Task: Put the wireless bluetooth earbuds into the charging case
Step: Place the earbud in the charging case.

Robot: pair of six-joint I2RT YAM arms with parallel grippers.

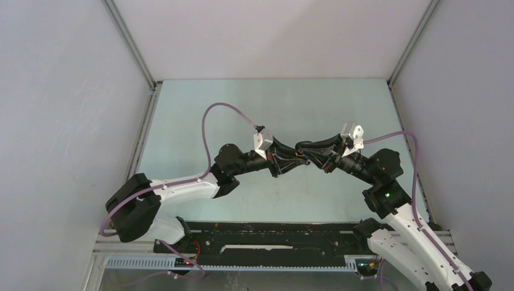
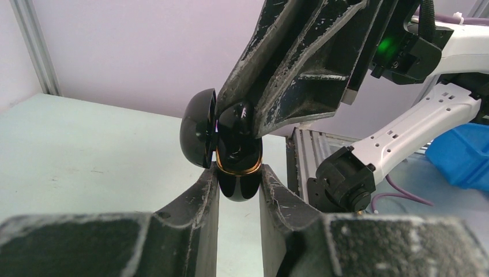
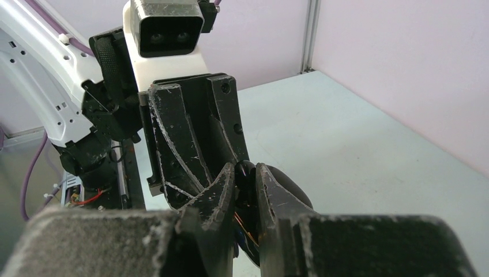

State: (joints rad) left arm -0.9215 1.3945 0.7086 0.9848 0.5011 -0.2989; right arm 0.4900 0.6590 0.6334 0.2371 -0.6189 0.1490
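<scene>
Left wrist: right gripper (image 2: 248,115) pinches earbud (image 2: 232,123) over case (image 2: 239,180)

White arm links (image 1: 182,189), black joints (image 1: 229,159), purple cables (image 1: 224,105), scuffed black claw fingers (image 2: 196,202), green light (image 2: 387,47)

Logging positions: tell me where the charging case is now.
Left wrist view, centre: charging case clamped in the left gripper, lid open leftward, right gripper holding an earbud at its mouth.
</scene>
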